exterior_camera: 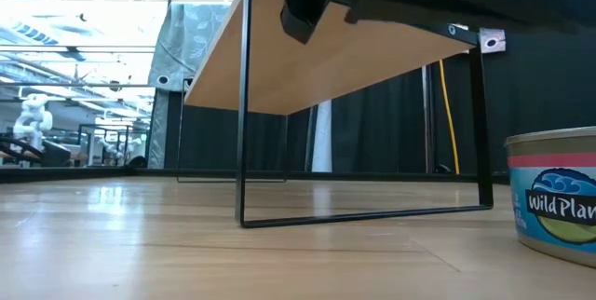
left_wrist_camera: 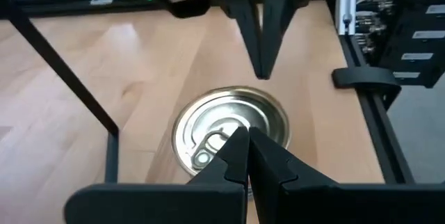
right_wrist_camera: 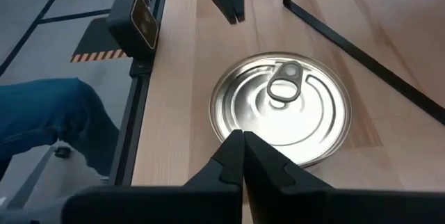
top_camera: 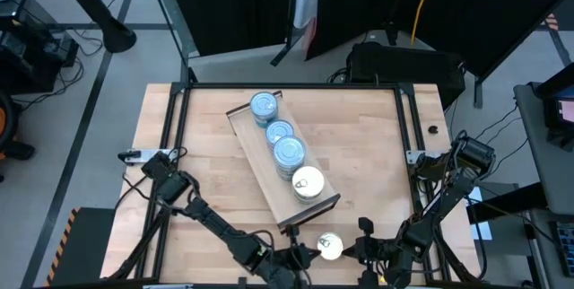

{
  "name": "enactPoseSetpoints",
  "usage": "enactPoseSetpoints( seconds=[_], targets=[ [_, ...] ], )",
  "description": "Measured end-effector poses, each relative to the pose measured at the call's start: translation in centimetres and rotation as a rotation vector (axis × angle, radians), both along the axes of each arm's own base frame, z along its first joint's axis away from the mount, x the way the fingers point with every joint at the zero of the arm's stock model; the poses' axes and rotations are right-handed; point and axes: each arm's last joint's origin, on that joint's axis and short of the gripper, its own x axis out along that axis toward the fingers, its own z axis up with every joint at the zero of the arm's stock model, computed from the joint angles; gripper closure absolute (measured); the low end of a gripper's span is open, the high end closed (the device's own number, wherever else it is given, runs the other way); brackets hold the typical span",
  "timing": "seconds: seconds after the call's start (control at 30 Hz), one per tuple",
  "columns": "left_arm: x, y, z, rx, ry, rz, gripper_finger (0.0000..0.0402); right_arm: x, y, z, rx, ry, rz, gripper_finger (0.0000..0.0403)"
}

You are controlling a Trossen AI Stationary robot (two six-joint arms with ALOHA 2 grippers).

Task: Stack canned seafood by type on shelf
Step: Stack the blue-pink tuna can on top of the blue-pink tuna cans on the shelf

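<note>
On the wooden surface (top_camera: 206,159) the shelf (top_camera: 269,177) lies diagonally, running from the far middle toward the near edge. Four tins sit in a row along it: three light-blue-topped tins (top_camera: 279,134), then one silvery pull-tab tin on the shelf (top_camera: 308,182) closest to the shelf's near end. A loose pull-tab tin (top_camera: 330,246) stands on the surface just off that near end, close to the front edge, with both arms reaching in low on either side of it. The left gripper (top_camera: 303,251) sits just beside the tin on its left, its two fingers pressed together into a single point; in the left wrist view the tip (left_wrist_camera: 245,156) overlaps the near rim of the tin (left_wrist_camera: 231,136). The right gripper (top_camera: 356,248) sits just beside the tin on the opposite side, its fingers also closed against each other, the tip (right_wrist_camera: 242,153) at the tin's rim (right_wrist_camera: 281,106) in the right wrist view. Neither gripper holds the tin. In the low view a blue-labelled tin (exterior_camera: 553,193) stands at the right edge, with the shelf's pale underside (exterior_camera: 326,58) raised on a thin dark frame behind it.
</note>
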Motion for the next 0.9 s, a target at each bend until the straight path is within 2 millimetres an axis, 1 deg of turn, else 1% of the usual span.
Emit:
enactPoseSetpoints(
  seconds=[0.23,0.53,0.77,0.9],
  targets=[
    [-0.1,0.1,-0.2,0.005,0.016,0.007,0.0396,0.0,0.0,0.0,0.001,0.000,-0.002,0.0403],
    [0.2,0.4,-1.8,0.002,0.045,0.019,0.0396,0.0,0.0,0.0,-0.002,0.000,-0.001,0.0402],
    [0.4,0.6,-1.8,-0.001,0.042,0.025,0.0396,0.0,0.0,0.0,-0.003,0.000,-0.001,0.0402],
    [0.7,0.9,-2.4,-0.027,0.057,0.025,0.0396,0.0,0.0,0.0,-0.004,0.000,0.000,0.0402]
  ],
)
